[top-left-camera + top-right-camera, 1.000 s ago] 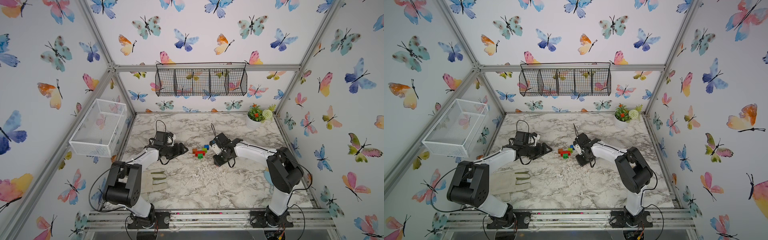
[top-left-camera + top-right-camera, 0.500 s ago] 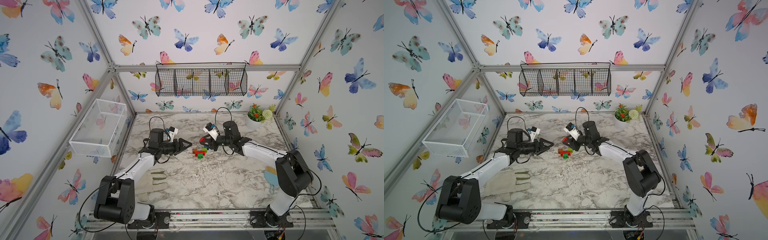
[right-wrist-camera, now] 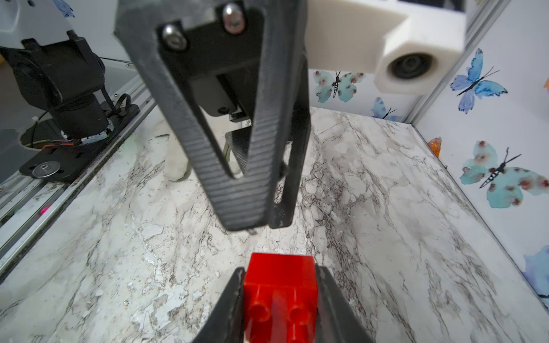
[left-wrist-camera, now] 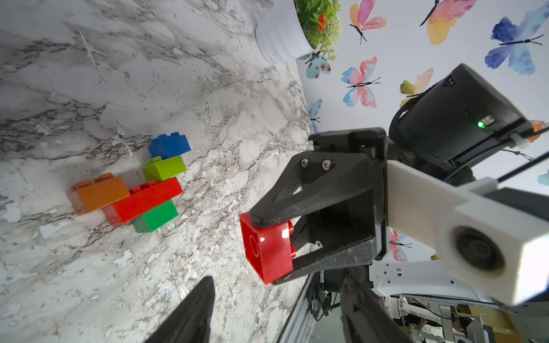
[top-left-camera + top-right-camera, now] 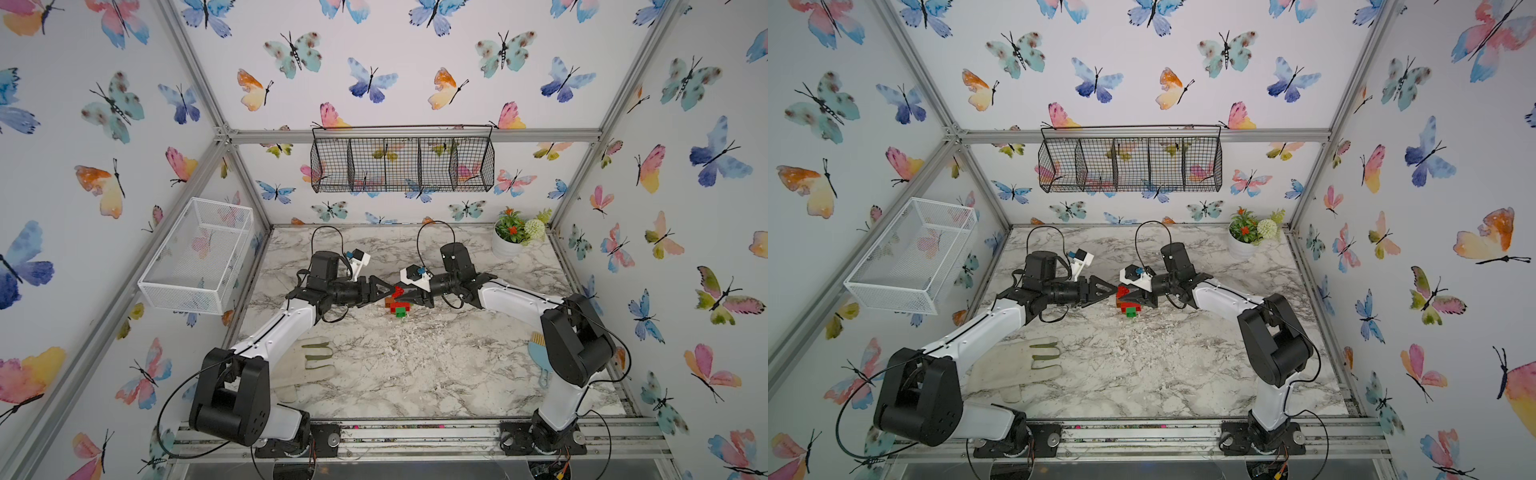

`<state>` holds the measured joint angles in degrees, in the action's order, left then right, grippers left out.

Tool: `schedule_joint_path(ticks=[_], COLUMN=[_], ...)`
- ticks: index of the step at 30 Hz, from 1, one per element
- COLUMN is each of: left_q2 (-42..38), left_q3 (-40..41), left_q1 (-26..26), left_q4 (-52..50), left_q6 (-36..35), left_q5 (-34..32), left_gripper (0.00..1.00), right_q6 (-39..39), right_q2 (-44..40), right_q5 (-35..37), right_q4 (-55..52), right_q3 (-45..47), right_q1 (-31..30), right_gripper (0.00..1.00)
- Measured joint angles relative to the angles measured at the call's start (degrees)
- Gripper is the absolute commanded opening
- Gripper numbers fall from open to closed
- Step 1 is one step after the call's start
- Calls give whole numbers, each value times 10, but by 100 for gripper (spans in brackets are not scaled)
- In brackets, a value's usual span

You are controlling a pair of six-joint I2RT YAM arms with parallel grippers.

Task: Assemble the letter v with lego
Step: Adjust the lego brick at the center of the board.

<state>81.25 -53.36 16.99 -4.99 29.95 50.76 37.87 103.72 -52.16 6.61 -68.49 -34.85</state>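
A cluster of joined lego (image 5: 397,308) (image 5: 1130,310) lies mid-table: blue (image 4: 169,145), lime green (image 4: 165,167), long red (image 4: 145,199), orange (image 4: 98,193) and dark green (image 4: 156,215) bricks. Just above it, my right gripper (image 5: 402,293) (image 3: 280,300) is shut on a square red brick (image 4: 263,255) (image 3: 280,276), pinched on two sides. My left gripper (image 5: 384,288) (image 4: 276,300) faces it tip to tip, open, with nothing between its fingers (image 3: 237,190). The red brick hangs just in front of them.
A pale work glove (image 5: 309,361) lies front left by the left arm. A potted plant (image 5: 505,245) stands at the back right, and a blue brush (image 5: 540,359) lies beside the right arm. A white wire basket (image 5: 195,253) hangs on the left wall, a black one (image 5: 403,164) on the back wall.
Both arms have risen and swung in over the lego cluster until their tips face each other. The right one carries the square red brick. The left jaws have narrowed a little.
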Motion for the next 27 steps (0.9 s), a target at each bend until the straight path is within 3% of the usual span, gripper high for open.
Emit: schedule_joint_path(ticks=[13, 18, 20, 23, 25, 27], left_q2=[59, 84, 87, 87, 87, 87], left_q3=[-72, -98, -103, -109, -113, -116], left_q1=[54, 66, 71, 72, 72, 72], left_q4=[-79, -95, -97, -105, -109, -112], left_q6=[-31, -31, -30, -20, -13, -9], left_q5=[-92, -121, -130, -144, -150, -158], left_gripper=[58, 37, 29, 23, 19, 16], right_q6=[11, 5, 1, -4, -10, -16], right_q2=[13, 23, 28, 28, 28, 28], right_q5=[-3, 2, 4, 18, 30, 38], right_q4=[-7, 3, 3, 9, 19, 24], right_q3=[-16, -17, -17, -17, -16, -16], right_q1=[0, 0, 0, 0, -1, -2], right_gripper=[1, 2, 8, 29, 32, 42])
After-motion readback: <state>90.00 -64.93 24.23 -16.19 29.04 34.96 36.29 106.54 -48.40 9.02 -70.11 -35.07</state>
